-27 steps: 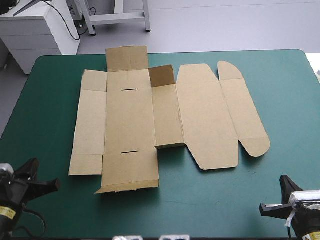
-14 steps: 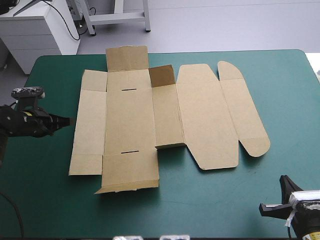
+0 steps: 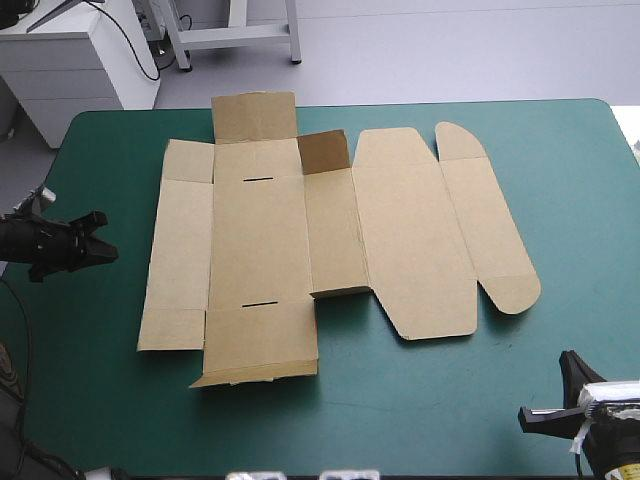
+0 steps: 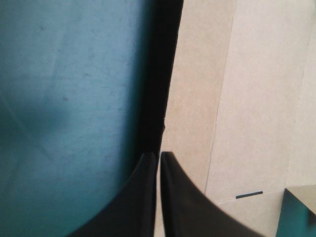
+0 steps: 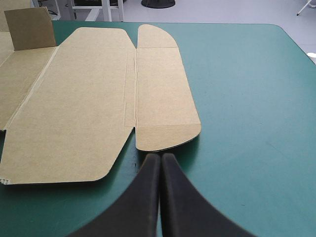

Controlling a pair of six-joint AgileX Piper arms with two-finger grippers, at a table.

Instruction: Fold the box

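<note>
The brown box (image 3: 330, 240) lies as a flat cut sheet in the middle of the table, its rounded lid flaps toward the right. Two small flaps (image 3: 324, 152) stand raised at its far side. My left gripper (image 3: 100, 250) hovers shut just left of the sheet's left edge. In the left wrist view that gripper (image 4: 159, 156) points along the box's left edge (image 4: 197, 98), with a slot (image 4: 249, 195) beside it. My right gripper (image 3: 568, 360) rests shut near the table's front right corner. In the right wrist view, that gripper (image 5: 160, 157) sits just short of the box's rounded flap (image 5: 165, 133).
The teal-green cover (image 3: 570, 200) runs from the box's right side to the table's right edge. A narrower strip of cover (image 3: 90, 150) lies between the box and the left edge.
My left arm came up from the front left corner to the box's left edge, then drew back slightly to the left. The right arm and the box have not moved.
</note>
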